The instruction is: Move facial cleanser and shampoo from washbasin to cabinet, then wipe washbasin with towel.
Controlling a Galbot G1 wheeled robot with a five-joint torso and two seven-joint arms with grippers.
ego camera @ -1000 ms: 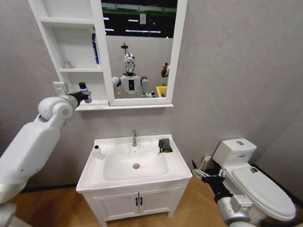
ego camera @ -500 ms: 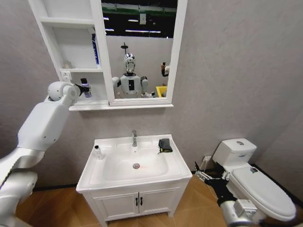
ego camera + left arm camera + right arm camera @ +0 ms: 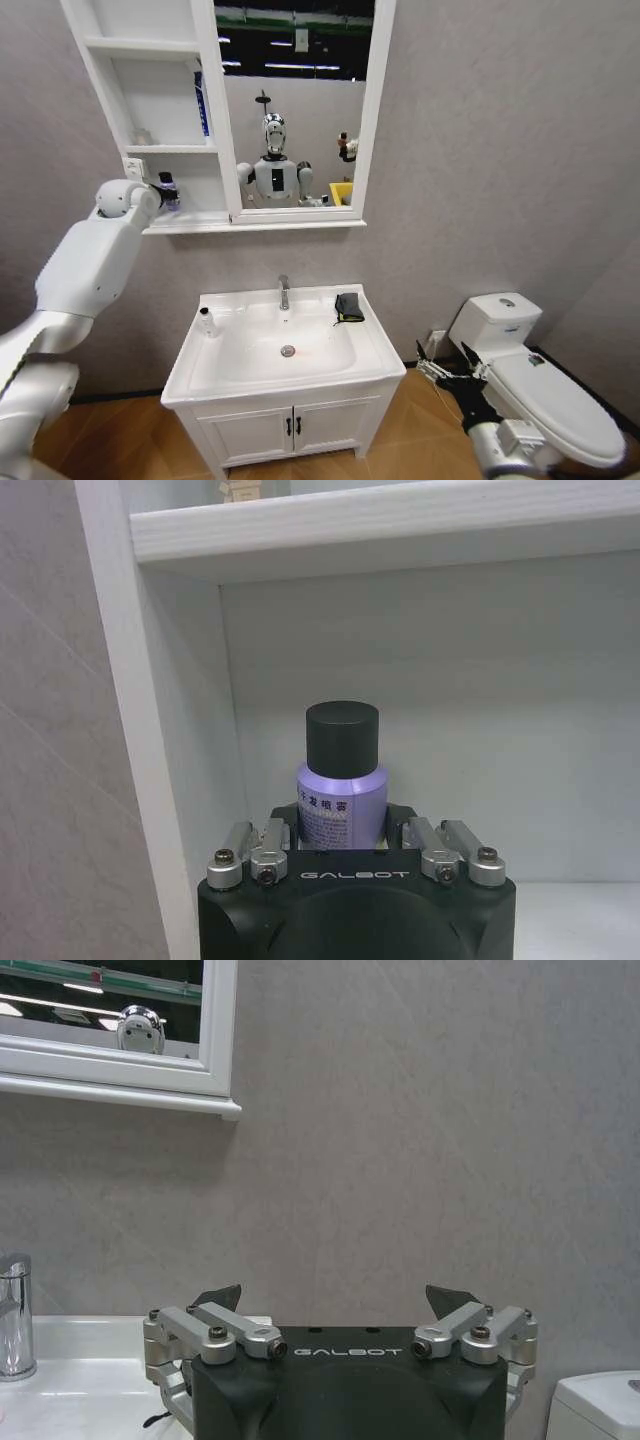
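**Purple bottle reaches the lowest shelf of the cabinet**

My left tool (image 3: 343,832) is closed around the lilac plastic bottle with the black cap (image 3: 341,777), gripping its body low down so the cap stands clear and the bottle stays upright. I hold it inside the bottom compartment of the white wall-hung cabinet (image 3: 153,148), close to that compartment's outer side wall, with the shelf above overhead and the back panel behind. I judge the upright hold suits setting the bottle down on its base; whether the base already touches the shelf board I cannot tell, since the tool body hides it.

My right tool (image 3: 333,1302) hangs low beside the white toilet (image 3: 540,385), its fingers spread apart and holding nothing, facing the grey wall and well out of the way.

On the white ceramic washbasin (image 3: 371,345), a small white bottle (image 3: 206,321) stands on the left rim, on my left arm's side. The small dark folded towel with a yellowish edge (image 3: 348,306) lies on the right rear rim beside the chrome tap (image 3: 283,292), nearer my right arm. By my reading one bottle is left to carry up and the wiping is not yet begun.
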